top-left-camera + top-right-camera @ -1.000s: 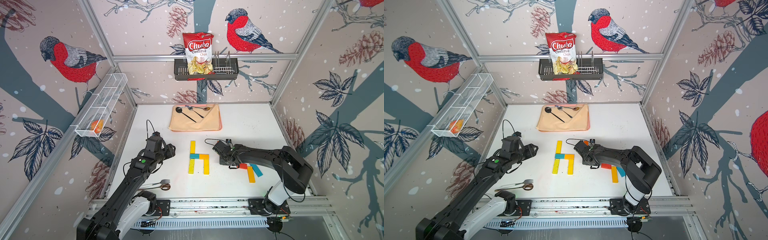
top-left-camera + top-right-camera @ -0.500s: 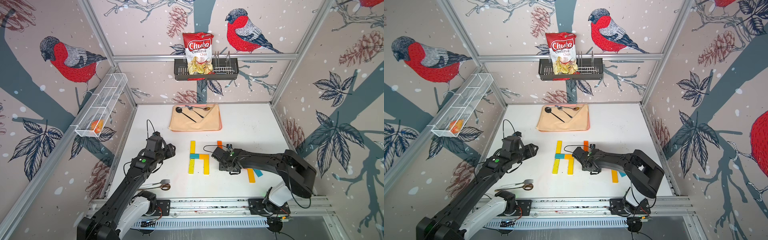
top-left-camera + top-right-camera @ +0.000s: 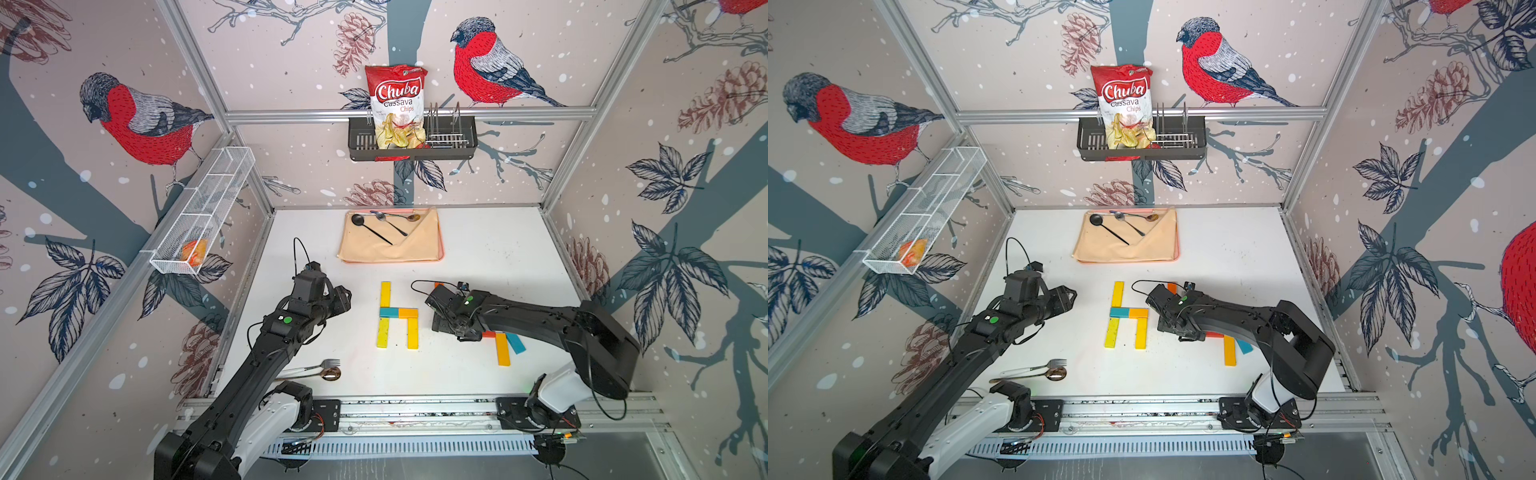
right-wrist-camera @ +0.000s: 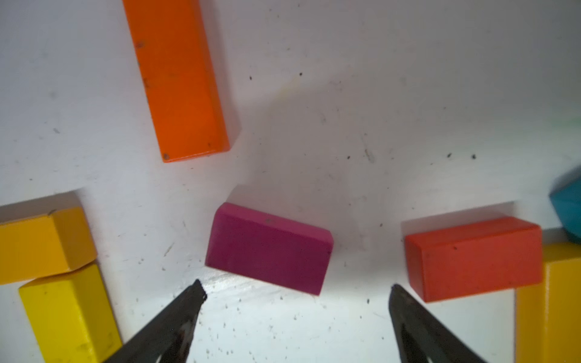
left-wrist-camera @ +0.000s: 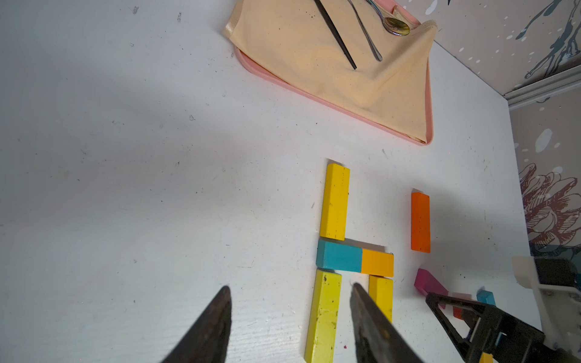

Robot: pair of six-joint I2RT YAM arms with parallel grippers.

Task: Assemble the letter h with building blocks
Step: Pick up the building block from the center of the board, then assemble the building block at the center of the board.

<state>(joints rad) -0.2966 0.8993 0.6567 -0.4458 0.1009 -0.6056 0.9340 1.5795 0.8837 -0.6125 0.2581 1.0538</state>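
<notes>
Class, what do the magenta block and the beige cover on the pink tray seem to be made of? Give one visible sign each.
Small magenta rectangular block: probably painted wood, matt; flat opaque colour, crisp edges. Beige cover on the pink tray: woven cloth, matt; soft folds, hemmed edge.

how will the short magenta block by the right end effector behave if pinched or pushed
The short magenta rectangular block shows crisp edges and flat faces, so it is probably rigid in a pinch. Lying flat on the white table, it should slide rather than roll or tip. It sits skewed to the open right end effector, so closing may twist it.
</notes>
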